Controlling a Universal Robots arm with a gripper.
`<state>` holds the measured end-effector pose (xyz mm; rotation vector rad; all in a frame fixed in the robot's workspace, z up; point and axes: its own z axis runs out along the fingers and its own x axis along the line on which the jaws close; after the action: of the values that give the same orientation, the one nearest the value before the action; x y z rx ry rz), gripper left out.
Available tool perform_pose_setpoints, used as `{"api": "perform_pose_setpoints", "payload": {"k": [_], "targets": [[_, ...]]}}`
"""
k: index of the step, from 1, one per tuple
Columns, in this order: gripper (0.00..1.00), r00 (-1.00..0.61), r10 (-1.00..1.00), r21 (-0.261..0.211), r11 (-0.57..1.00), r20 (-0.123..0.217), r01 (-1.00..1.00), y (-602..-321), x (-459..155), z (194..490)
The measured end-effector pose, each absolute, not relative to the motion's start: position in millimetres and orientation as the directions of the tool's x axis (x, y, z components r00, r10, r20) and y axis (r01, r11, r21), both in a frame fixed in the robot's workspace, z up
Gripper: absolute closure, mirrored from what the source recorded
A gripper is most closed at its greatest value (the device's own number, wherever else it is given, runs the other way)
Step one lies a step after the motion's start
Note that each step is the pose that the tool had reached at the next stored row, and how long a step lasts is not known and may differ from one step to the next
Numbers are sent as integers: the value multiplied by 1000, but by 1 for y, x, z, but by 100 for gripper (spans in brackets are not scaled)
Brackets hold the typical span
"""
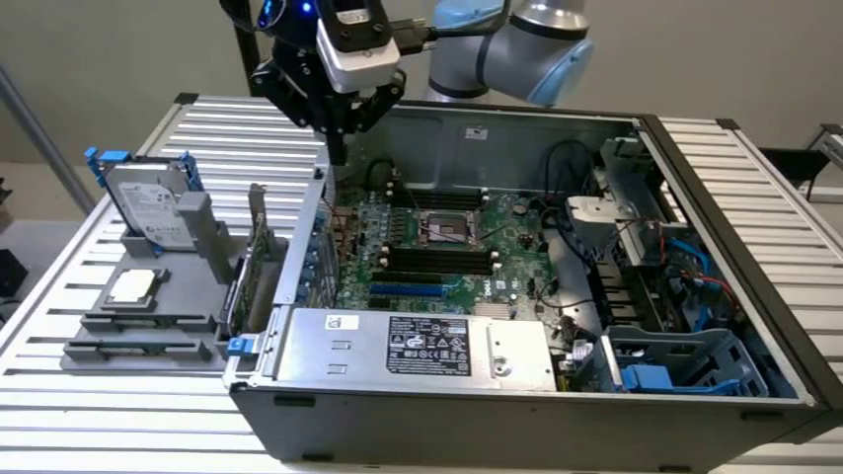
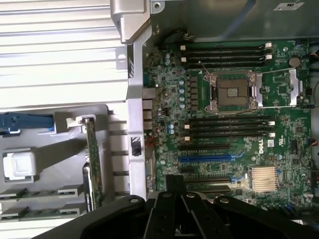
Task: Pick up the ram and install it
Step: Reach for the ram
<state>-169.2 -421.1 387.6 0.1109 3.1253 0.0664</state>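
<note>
The ram (image 2: pixel 93 160), a thin green board, stands on edge in the grey holder (image 1: pixel 145 326) outside the case, at the exterior view's left; there the ram (image 1: pixel 260 259) sits in a long, low slot at the holder's front. My gripper (image 1: pixel 339 148) hangs above the case's back corner, at the exterior view's left, higher than the ram and apart from it. Its black fingers (image 2: pixel 174 191) are shut with nothing between them. Long black memory slots (image 2: pixel 227 124) lie bare on the green motherboard (image 1: pixel 448 247), on either side of the processor socket (image 2: pixel 234 92).
The open grey computer case (image 1: pixel 395 415) sits on a slatted metal table (image 1: pixel 118 415). The holder also carries a hard drive (image 1: pixel 148 205) in a blue frame and a processor chip (image 1: pixel 133 286). A power supply (image 1: pixel 421 346), cables and a blue drive cage (image 1: pixel 672 370) crowd the case.
</note>
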Motion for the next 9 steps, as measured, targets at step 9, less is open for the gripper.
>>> {"api": "perform_pose_setpoints", "payload": {"k": [9], "targets": [[89, -997, 71, 42, 997, -11, 71, -434, -199, 384]]}}
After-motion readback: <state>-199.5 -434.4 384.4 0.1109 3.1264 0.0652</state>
